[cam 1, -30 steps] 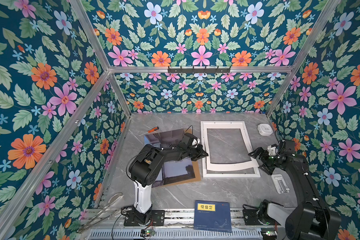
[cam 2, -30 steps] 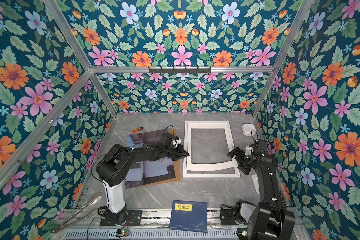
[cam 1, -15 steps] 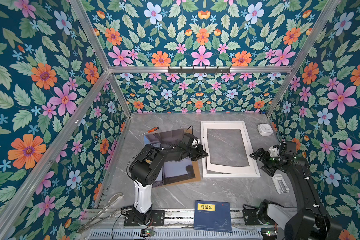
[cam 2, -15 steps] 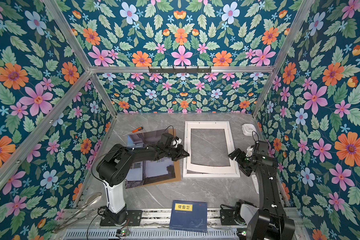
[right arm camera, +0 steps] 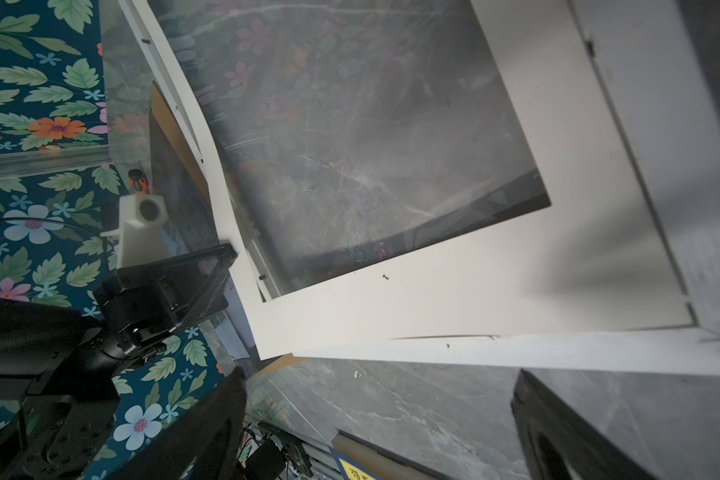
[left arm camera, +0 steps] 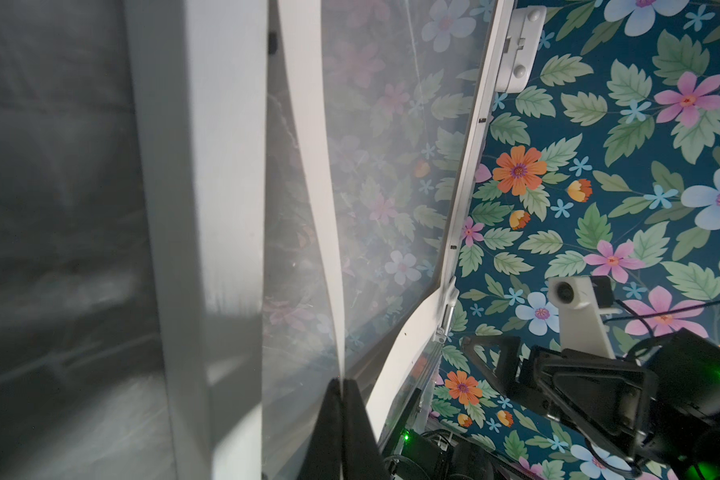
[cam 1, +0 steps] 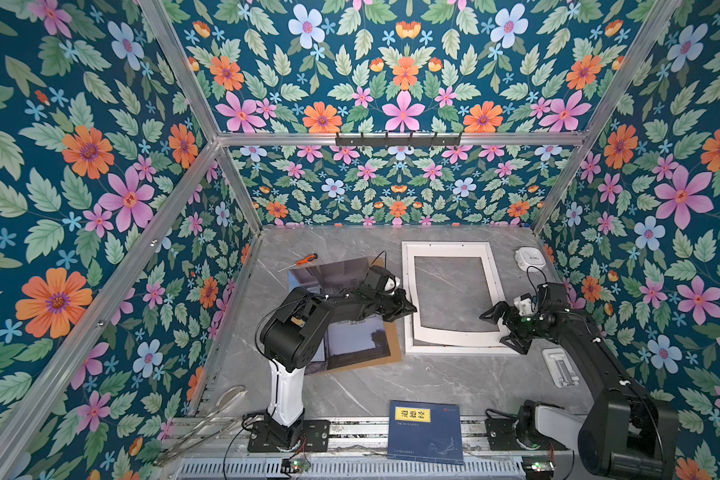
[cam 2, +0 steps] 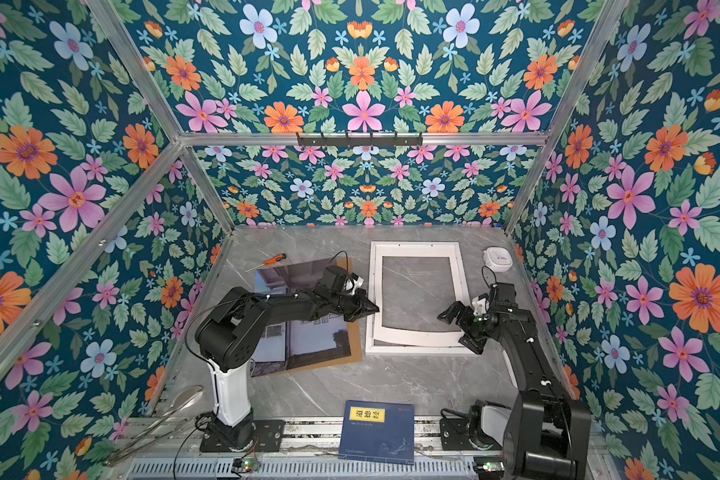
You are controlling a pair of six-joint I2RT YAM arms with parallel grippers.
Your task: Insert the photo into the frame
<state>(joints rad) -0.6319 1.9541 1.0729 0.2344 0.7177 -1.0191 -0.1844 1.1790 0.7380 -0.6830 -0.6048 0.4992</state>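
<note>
On the cover of the dark blue book (cam 1: 427, 436), at the near edge of the bench (cam 1: 371, 386), a yellow label (cam 1: 412, 414) is carried. Three black Chinese characters, apparently 道德经, are printed on it. The smaller print cannot be read.

L hand (cam 2: 370, 309) pinching card mat (cam 2: 416, 337) inside frame (cam 2: 412, 350); R hand (cam 2: 460, 330) jaws wide at mat's near-right corner. Photo (cam 2: 312, 340) on brown board (cam 2: 354, 340), left of frame.
</note>
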